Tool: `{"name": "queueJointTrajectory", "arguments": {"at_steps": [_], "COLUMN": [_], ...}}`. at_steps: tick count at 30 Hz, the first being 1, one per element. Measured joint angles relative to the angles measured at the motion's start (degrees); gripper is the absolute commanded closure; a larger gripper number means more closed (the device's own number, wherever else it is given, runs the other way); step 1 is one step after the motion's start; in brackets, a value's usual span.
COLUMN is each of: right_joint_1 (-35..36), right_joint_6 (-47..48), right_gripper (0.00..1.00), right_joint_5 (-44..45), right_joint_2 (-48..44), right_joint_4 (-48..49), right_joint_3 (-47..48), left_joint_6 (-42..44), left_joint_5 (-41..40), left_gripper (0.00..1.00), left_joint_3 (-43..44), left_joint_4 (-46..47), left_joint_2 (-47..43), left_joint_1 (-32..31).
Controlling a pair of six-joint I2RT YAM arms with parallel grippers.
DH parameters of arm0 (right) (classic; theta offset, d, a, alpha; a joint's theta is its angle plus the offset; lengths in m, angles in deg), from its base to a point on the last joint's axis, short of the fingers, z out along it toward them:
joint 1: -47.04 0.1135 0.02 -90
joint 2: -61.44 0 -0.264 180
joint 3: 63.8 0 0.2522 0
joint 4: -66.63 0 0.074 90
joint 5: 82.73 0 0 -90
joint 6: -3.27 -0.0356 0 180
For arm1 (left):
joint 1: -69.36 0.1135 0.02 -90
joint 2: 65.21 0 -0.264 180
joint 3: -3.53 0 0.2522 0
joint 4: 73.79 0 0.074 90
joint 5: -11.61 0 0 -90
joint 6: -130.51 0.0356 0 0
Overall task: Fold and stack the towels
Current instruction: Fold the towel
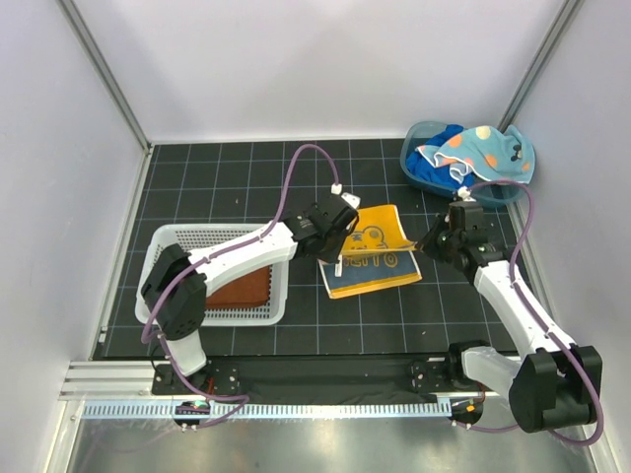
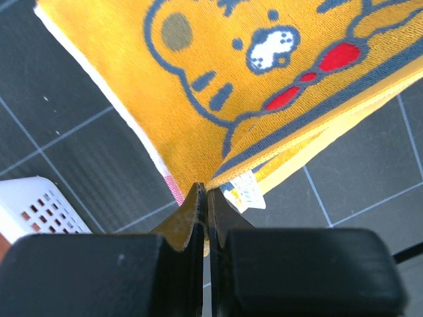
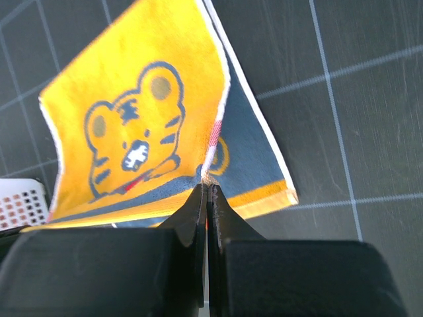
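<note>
Bright even light, blurred near foreground

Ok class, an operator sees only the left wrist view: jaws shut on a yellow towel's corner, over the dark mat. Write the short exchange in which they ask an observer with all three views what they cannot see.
Operator: Is the other arm on this towel too?
Observer: Yes. The right jaws are shut on the yellow towel at its opposite side, with the yellow half lifted off the mat.
Operator: Where are the other towels?
Observer: A spotted towel and a blue towel lie heaped in the tub at the far right corner.
</note>
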Motion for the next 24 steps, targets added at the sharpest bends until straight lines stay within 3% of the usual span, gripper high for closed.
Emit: {"name": "queueJointTrajectory", "arguments": {"at_steps": [13,24], "right_joint_1": [-0.02,0.0], "right_joint_6": [-0.5,-0.63], "right_gripper": [0.99,0.99], "right_joint_5": [0.37,2.05], "right_joint_2": [-0.83,-1.64], "right_joint_4": [1.49,-0.5], "right_joint_3": [-8.72,-6.95], "left_joint_6": [-0.37,-0.66], "left_joint_5": [1.01,1.29], "left_gripper": [0.96,0.95], "left_joint_3": [-4.15,-4.85], "left_joint_4": [2.01,2.86], "left_joint_2": [1.64,2.6], "left_joint_1": [-2.99,-3.93]}}
